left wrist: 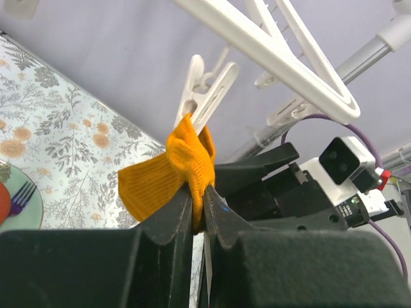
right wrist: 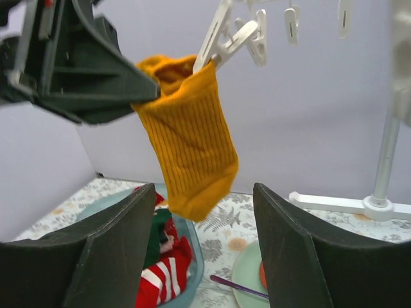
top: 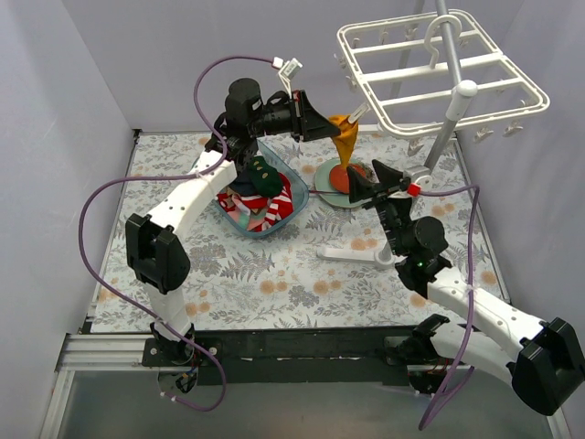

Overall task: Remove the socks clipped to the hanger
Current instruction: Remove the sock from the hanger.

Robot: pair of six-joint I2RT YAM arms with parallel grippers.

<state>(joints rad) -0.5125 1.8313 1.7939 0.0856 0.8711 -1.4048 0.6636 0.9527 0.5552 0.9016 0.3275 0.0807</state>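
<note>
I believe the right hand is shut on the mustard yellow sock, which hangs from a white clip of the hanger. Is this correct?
Not quite. The left hand is shut on the mustard yellow sock, as the left wrist view shows; the right hand is open, holding nothing. The sock does hang from a white clip of the hanger.

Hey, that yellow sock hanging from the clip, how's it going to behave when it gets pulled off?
The yellow sock is probably floppy: it hangs limp and bunches where the left fingers pinch it. Likely light, since one small clip holds it. Its ribbed knit should grip rather than slip.
</note>
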